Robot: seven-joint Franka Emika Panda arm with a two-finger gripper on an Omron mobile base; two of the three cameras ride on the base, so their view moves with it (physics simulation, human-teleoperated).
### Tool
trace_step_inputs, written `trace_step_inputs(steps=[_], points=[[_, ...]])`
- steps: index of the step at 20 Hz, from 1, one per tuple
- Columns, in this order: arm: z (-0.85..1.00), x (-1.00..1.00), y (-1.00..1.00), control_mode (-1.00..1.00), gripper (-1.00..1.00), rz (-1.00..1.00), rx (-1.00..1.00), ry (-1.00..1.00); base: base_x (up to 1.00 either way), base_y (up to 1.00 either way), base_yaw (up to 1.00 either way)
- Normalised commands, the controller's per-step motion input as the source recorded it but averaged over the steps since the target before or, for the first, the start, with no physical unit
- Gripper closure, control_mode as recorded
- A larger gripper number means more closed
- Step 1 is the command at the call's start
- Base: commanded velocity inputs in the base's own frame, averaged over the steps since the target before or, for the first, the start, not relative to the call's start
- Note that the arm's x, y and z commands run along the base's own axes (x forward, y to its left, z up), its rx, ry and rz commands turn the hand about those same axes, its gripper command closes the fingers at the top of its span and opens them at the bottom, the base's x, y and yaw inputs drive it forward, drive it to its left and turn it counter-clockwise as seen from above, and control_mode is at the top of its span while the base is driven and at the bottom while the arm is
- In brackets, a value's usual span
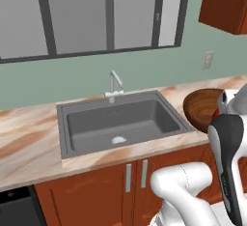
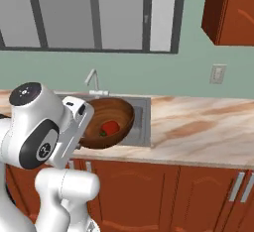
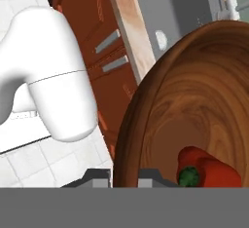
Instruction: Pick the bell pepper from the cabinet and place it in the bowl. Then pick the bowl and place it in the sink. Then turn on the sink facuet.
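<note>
Reddish-brown, wood-grained round bowl (image 3: 194, 105) is held tilted by its rim in the white arm's two-finger gripper (image 3: 125, 176), whose jaws are pinched nearly shut on it. A small red bell pepper (image 2: 110, 126) with a green stem is seen lying inside the bowl. Beyond, the rectangular grey metal sink (image 1: 120, 119) is set into the marbled counter (image 2: 208, 127), with the slim silver faucet (image 1: 114, 83) behind it.

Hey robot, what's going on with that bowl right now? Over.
Claw shut on bowl rim, bowl tilted. Bell pepper inside. Sink just beyond, nothing in the way.
</note>
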Motion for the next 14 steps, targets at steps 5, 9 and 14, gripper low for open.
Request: trace_step_inputs(steps=[5,9,14], points=[[0.0,0.0,0.0,1.0,1.0,0.0,0.0,0.0,0.54,0.26,-0.06],[0.0,0.0,0.0,1.0,1.0,0.0,0.0,0.0,0.57,0.01,0.0],[0.0,0.0,0.0,1.0,1.0,0.0,0.0,0.0,0.35,0.0,0.11]])
